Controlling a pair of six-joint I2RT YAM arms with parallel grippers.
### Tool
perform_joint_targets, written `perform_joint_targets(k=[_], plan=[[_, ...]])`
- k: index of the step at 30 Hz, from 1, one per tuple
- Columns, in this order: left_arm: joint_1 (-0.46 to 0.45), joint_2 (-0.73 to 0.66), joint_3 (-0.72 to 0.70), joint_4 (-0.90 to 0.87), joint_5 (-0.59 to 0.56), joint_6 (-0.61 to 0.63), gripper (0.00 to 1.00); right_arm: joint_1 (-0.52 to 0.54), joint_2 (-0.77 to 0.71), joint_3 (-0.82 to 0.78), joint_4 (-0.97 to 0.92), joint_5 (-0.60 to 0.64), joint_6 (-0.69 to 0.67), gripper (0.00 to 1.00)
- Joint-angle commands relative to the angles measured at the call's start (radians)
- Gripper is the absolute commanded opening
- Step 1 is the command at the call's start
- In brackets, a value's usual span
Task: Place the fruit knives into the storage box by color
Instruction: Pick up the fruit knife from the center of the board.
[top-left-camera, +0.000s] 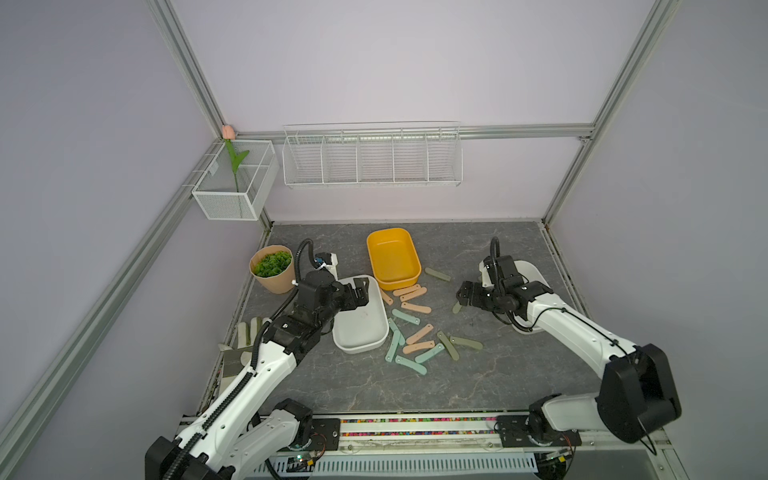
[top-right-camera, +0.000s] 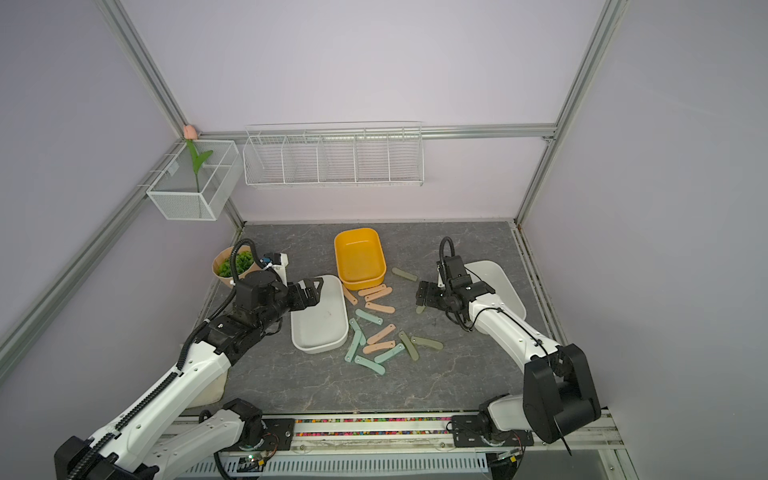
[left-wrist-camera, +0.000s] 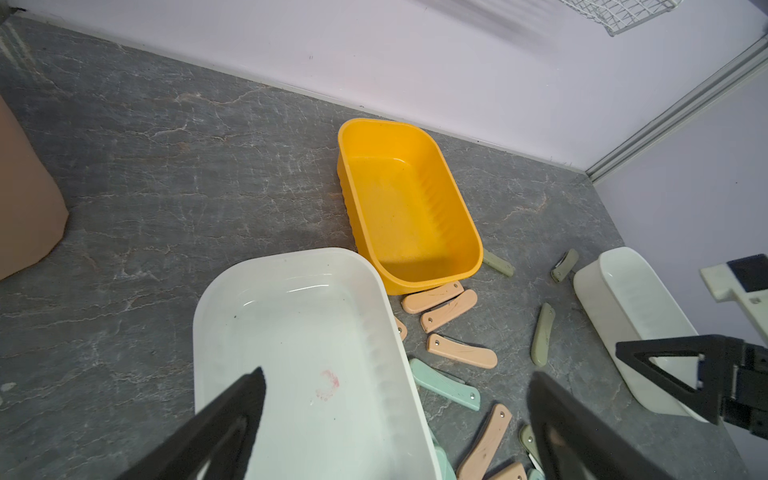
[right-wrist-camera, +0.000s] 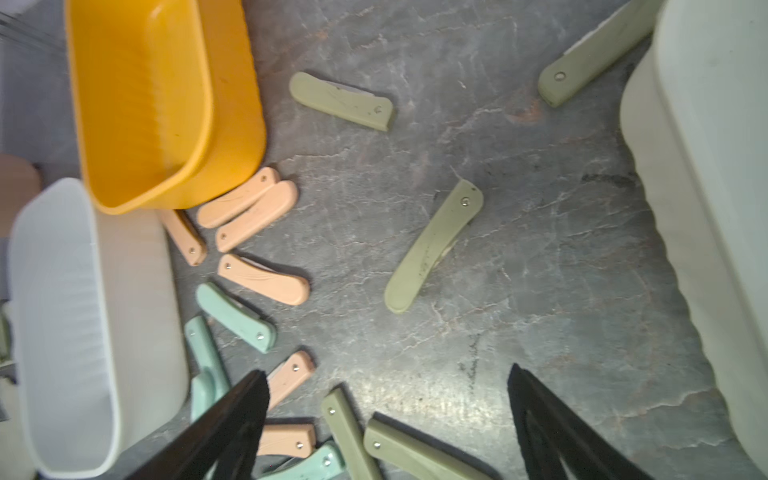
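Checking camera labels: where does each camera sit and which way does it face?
Both top views: high above the arm bases, looking down toward the back wall; left arm and right arm show.
Left wrist: over the white box, facing the yellow box; left fingers show, open.
Right wrist: above the table, looking down at olive knives; right fingers show, open.
Shared: every view has the yellow box.
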Motion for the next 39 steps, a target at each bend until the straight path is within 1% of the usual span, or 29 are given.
perform_joint_targets(k=[1,6,11,24,31,39], plan=[[-0.008,0.013,0.013,-0.012,0.017,-0.019,0.99,0.001,0.051,-0.001,-0.003,0.052,-0.016,0.96],[-0.016,0.035,0.024,-0.009,0.03,-0.019,0.99,0.001,0.15,0.032,0.009,0.058,-0.02,1.0],[-0.023,0.06,0.027,0.012,0.042,-0.018,0.99,0.002,0.232,0.073,0.009,0.056,-0.022,0.94],[-0.033,0.09,0.027,0.033,0.049,-0.014,0.99,0.002,0.349,0.171,0.001,0.046,-0.036,0.79],[-0.033,0.082,0.024,0.032,0.05,-0.011,0.99,0.002,0.392,0.202,0.0,0.035,-0.036,0.75],[-0.034,0.082,0.024,0.032,0.048,-0.013,0.99,0.002,0.418,0.206,0.013,0.024,-0.035,0.74]])
